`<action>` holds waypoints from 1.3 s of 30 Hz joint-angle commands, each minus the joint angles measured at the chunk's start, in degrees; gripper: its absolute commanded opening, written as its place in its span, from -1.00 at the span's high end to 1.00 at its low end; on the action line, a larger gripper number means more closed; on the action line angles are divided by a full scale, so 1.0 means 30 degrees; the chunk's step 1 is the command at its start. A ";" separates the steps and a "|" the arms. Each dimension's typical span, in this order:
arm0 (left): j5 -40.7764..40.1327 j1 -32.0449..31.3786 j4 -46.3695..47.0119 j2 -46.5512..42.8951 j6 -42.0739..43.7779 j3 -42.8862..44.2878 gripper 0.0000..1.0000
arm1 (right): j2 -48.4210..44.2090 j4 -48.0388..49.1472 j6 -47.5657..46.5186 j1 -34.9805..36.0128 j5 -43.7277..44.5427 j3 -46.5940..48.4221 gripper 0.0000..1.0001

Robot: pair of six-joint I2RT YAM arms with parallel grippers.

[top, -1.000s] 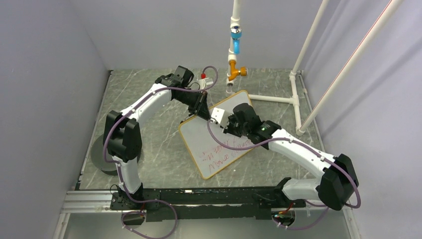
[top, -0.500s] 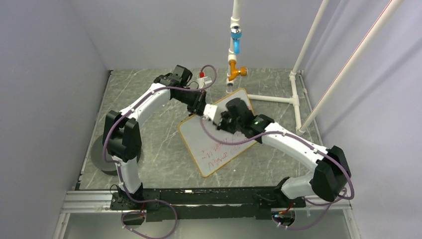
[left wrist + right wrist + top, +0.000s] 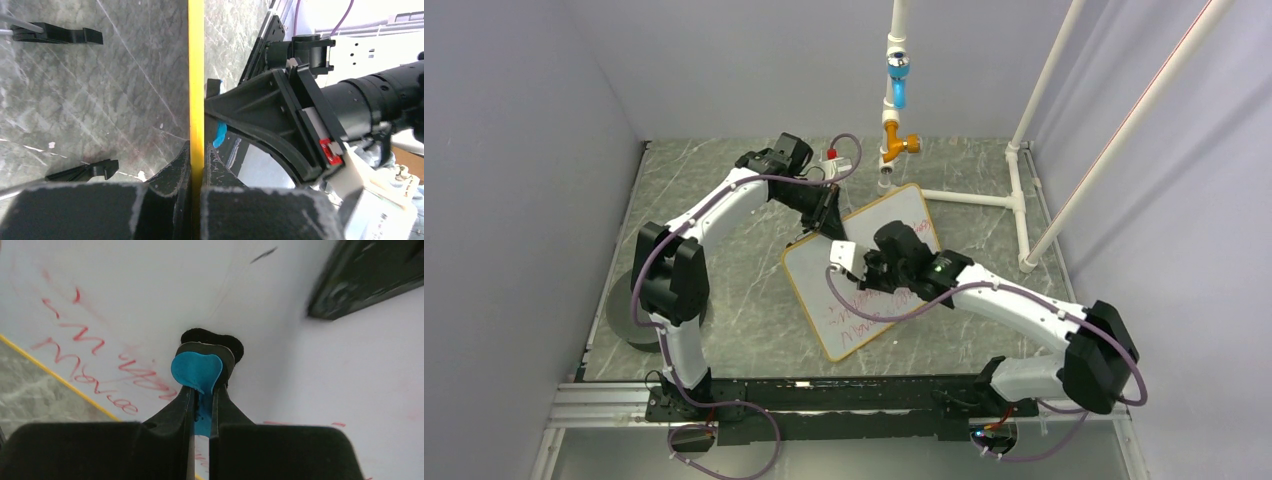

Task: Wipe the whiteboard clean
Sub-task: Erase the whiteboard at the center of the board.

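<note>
one grey marble table (image 3: 744,290) spreads beneath the left gripper (image 3: 196,170) and the right gripper (image 3: 202,390). next in size, the whiteboard (image 3: 814,275) sits at a slant to the table's edges, directly under the right gripper and with its far edge caught in the left one. the left gripper is clamped on the board's yellow frame (image 3: 196,75), one finger on each side of the thin edge, which runs straight ahead from its fingertips. the right gripper is closed tight on a small blue-and-black eraser (image 3: 196,370), held at its fingertips with the dark side pressed on the white surface. red handwriting (image 3: 80,340) lies to the left of that gripper's tips and back towards its wrist, along the board's near edge. ahead of it and to its right the surface looks white, with only faint pink traces. two small black clip feet (image 3: 57,34) show to the left of the left gripper's fingers, against the marble. whether they are joined to the board i cannot tell.
</note>
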 commanded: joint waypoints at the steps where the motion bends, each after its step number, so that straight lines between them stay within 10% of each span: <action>1: 0.3723 -0.0228 0.0519 -0.1528 -0.0441 0.0399 1.00 | 0.1359 0.0949 0.1191 -0.0781 -0.0439 0.3277 1.00; 10: 0.3855 -0.0248 0.0406 -0.1678 -0.0282 0.0493 1.00 | -0.1184 0.1204 -0.0276 -0.4663 -0.0478 0.0206 1.00; 20: 0.3981 -0.0244 0.0394 -0.1601 -0.0202 0.0468 1.00 | 0.0229 0.0251 0.0267 -0.0555 -0.3248 0.1394 1.00; 29: 0.4131 -0.0196 0.0224 -0.1712 0.0014 0.0515 1.00 | -0.1139 0.0776 -0.0292 -0.5092 -0.1415 0.1052 1.00; 39: 0.4285 -0.0139 0.0333 -0.1638 -0.0077 0.0501 1.00 | -0.1349 -0.0322 -0.0596 -0.0898 -0.3147 -0.0774 1.00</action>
